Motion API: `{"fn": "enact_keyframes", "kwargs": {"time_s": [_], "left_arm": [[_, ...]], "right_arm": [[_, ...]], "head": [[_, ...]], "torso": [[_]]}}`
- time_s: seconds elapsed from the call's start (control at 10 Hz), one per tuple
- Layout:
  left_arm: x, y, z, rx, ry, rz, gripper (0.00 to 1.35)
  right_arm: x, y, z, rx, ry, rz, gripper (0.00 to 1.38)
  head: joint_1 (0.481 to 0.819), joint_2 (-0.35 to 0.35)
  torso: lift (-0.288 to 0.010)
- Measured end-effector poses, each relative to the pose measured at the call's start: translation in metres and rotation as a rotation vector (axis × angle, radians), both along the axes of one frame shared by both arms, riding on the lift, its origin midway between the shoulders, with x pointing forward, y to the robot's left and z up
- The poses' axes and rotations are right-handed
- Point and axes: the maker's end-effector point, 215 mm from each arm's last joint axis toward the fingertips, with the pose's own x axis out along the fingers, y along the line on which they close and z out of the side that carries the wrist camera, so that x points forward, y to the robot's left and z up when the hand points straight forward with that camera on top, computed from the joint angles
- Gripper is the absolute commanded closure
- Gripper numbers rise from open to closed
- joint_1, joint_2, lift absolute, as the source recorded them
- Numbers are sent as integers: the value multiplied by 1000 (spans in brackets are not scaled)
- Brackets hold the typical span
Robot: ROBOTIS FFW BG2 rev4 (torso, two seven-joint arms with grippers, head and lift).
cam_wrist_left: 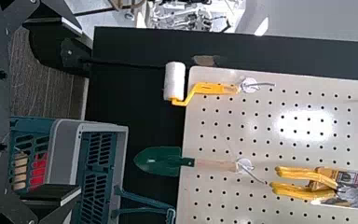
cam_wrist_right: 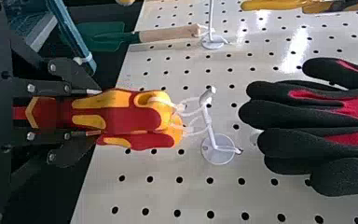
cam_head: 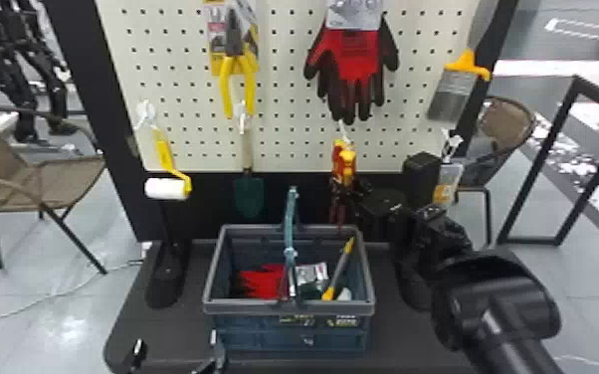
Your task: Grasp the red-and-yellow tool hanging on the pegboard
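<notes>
The red-and-yellow tool (cam_head: 343, 161) (cam_wrist_right: 121, 119) hangs by a white tie from a clear hook (cam_wrist_right: 214, 140) on the white pegboard (cam_head: 288, 134), just below the red-and-black glove (cam_head: 350, 64). My right gripper (cam_head: 350, 196) (cam_wrist_right: 91, 112) is raised to the board's lower edge, one finger on each side of the tool's handle and both closed against it. My left gripper (cam_wrist_left: 51, 109) is parked low in front of the basket with its fingers wide apart and nothing between them.
A grey-and-blue basket (cam_head: 288, 306) with a raised handle, holding gloves and small tools, stands on the black table under the board. Also hanging are a paint roller (cam_head: 166, 186), a green trowel (cam_head: 249, 191), yellow pliers (cam_head: 236, 74) and a brush (cam_head: 455, 89).
</notes>
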Motion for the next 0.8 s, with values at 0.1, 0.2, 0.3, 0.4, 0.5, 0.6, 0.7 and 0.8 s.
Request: {"fn": "enact_keyframes", "kwargs": {"time_s": [0.1, 0.2, 0.3, 0.4, 0.5, 0.6, 0.7, 0.8], "left_arm": [[0, 0, 0, 1, 0, -1, 128], [0, 0, 0, 1, 0, -2, 128], [0, 0, 0, 0, 0, -3, 128], [0, -1, -1, 0, 1, -4, 128], [0, -1, -1, 0, 2, -4, 128], [0, -1, -1, 0, 3, -5, 128], [0, -2, -2, 0, 4, -6, 128], [0, -2, -2, 0, 5, -6, 128]], "right_arm": [[-1, -1, 0, -8, -2, -4, 1292], [-2, -1, -2, -11, -1, -4, 1292], [-2, -1, -3, -11, 2, -3, 1292], [-2, 0, -3, -9, 3, -3, 1292], [-2, 0, -3, -7, 4, -3, 1292], [-2, 0, -3, -6, 5, -3, 1292], [-2, 0, -3, -5, 5, -4, 1292], [-2, 0, -3, -5, 6, -5, 1292]], "head": [[549, 0], [549, 0], [549, 0], [549, 0], [549, 0], [549, 0], [549, 0], [549, 0]], "torso": [[-100], [-100], [-100], [-100], [-100], [-100], [-100], [-100]]}}
